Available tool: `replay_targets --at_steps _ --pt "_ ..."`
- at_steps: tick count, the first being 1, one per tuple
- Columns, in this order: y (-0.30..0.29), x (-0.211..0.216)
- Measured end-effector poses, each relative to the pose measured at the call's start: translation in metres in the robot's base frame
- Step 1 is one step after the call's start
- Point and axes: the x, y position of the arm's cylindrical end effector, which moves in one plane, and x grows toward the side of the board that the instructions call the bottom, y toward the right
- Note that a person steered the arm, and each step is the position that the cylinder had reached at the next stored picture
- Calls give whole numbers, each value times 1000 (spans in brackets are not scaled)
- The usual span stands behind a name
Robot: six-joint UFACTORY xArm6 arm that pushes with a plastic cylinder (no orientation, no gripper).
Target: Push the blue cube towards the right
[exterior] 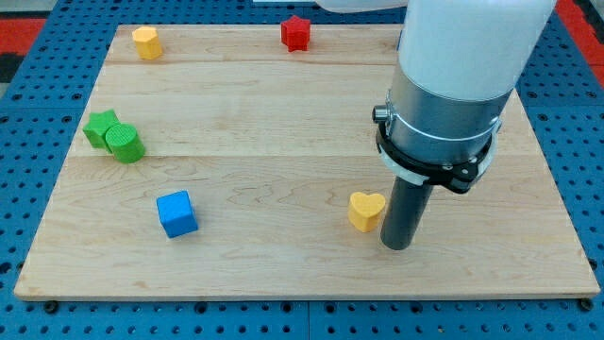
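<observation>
Sitting low on the wooden board (283, 113), toward eight o'clock from its middle, the blue cube (177, 213) shows a bright top face and two darker side faces. It rests flat and is turned slightly, so one vertical edge faces the view's bottom; being a cube, it has no long axis that I can make out.

My tip (397, 246) stands on the board at about five o'clock from the middle, well apart from the blue cube and at three o'clock from it. It is a plain rod end with nothing to open or close, and it holds nothing. The yellow heart (366, 211) lies just beside the rod, at about ten o'clock from my tip; whether they touch I cannot tell.

At nine o'clock on the board a green star (98, 127) and a green cylinder (125, 144) sit pressed together, the cylinder covering part of the star. A yellow block (146, 42) sits near eleven o'clock; its exact shape is hard to make out. A red star (295, 32) stands at twelve o'clock.

The arm's wide pale housing (467, 42) is cut off by the view's top and hides the board behind it.
</observation>
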Motion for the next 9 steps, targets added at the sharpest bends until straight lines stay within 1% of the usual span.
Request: replay_targets --at_steps 2,3,4,5,6,7,8,9 --pt "-5 4" --pt "-73 2" --pt "-57 -32" --pt "17 -32" --pt "-53 -30" --pt "-115 -70" --pt "-175 -93" --pt "-279 -93"
